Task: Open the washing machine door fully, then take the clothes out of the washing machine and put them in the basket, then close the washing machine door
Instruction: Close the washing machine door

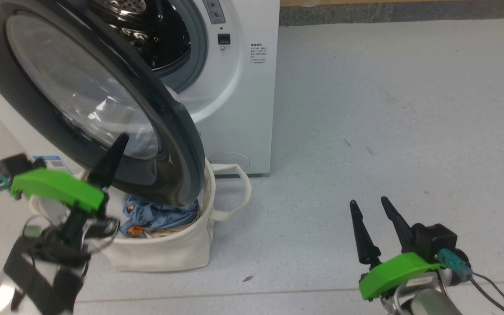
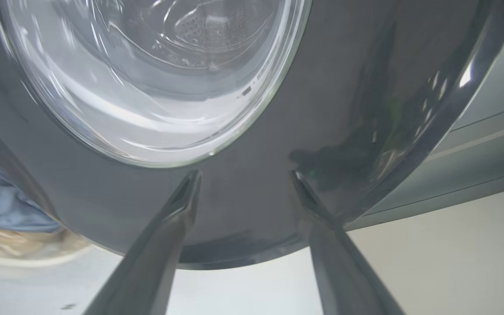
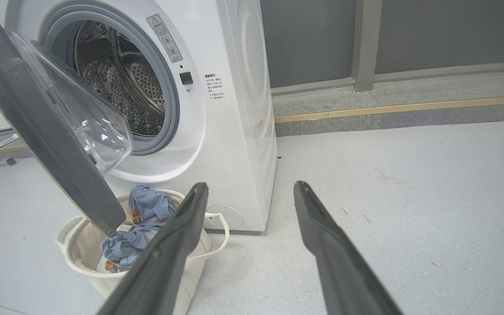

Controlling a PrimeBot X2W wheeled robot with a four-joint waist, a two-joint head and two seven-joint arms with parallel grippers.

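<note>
The big white washing machine (image 1: 239, 109) stands on the pale grey floor (image 1: 387, 109). Its round steel drum (image 1: 155, 30) looks dark and shiny inside, and I see no clothes in the part that shows.

The washing machine door (image 1: 171, 175) is part way open. It swings out from the left side of the machine and hangs over the basket. Its wide black rim is glossy, and its clear glass window (image 1: 72, 87) bulges toward the drum.

The cream basket (image 1: 169, 251) sits on the floor, right in front of the machine and under the bottom edge of the door. One loop handle (image 1: 239, 188) sticks out toward the right.

The clothes (image 1: 155, 214) lie in the basket — a crumpled light blue piece with little orange bits on it.

The left claw (image 2: 244, 175) is up against the outside of the door, and its two dark fingers point at the black rim just under the glass. The fingers are spread apart with nothing between them. I cannot tell if the tips touch the rim.

The right claw (image 1: 368, 201) hangs low over the bare floor, well apart from the machine and the basket — spread wide too, holding nothing.
</note>
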